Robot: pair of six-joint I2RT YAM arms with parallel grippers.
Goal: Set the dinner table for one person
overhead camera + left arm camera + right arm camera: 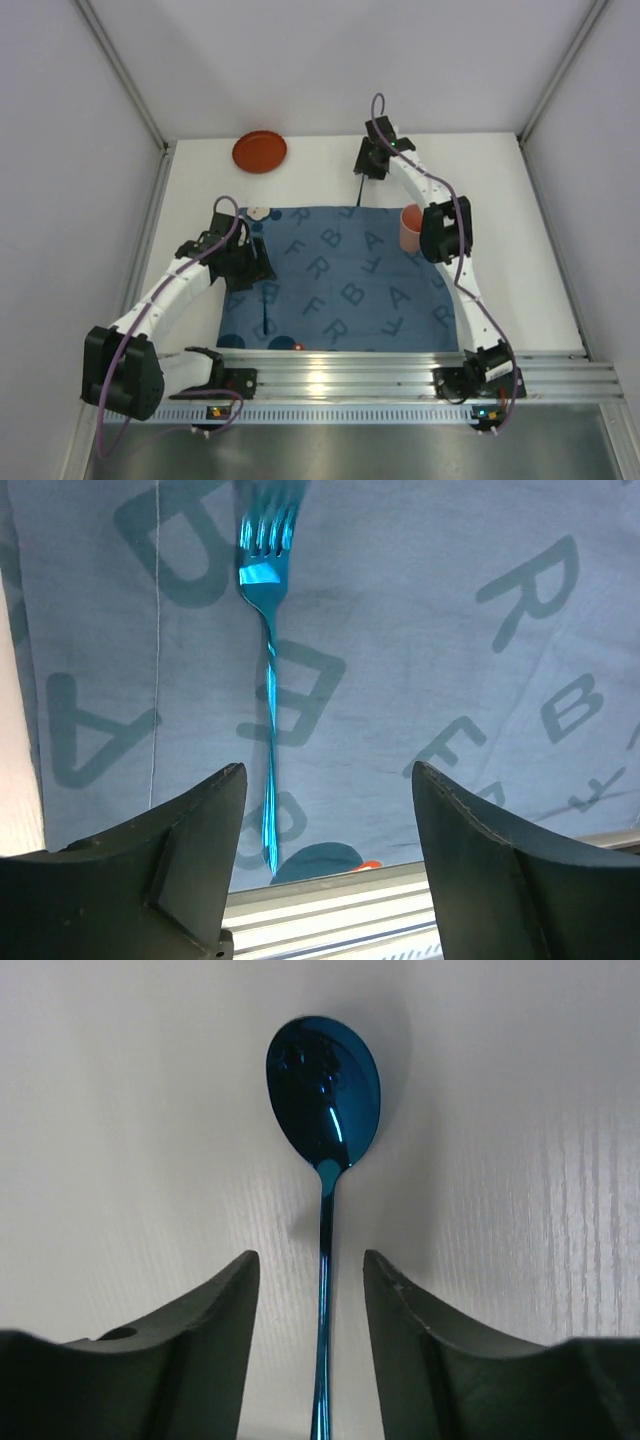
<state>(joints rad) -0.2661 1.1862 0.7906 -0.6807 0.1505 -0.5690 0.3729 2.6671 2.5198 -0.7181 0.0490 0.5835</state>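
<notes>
The white dinner table [510, 230] carries a dark blue letter-printed mat [340, 285]. A shiny blue fork [270, 680] lies flat on the mat, tines away from the camera; it also shows in the top view [265, 315]. My left gripper [330, 770] hovers open over the fork's handle end, touching nothing. A shiny blue spoon [323, 1090] lies on the bare white table behind the mat. My right gripper [310, 1255] is open with the spoon's handle between its jaws, a gap on each side. A red plate [259, 152] sits at the far left.
A pink cup [411, 229] stands on the mat's right far corner, next to the right arm's elbow. The ribbed aluminium rail [400, 375] runs along the near edge. Grey walls close in the table on three sides.
</notes>
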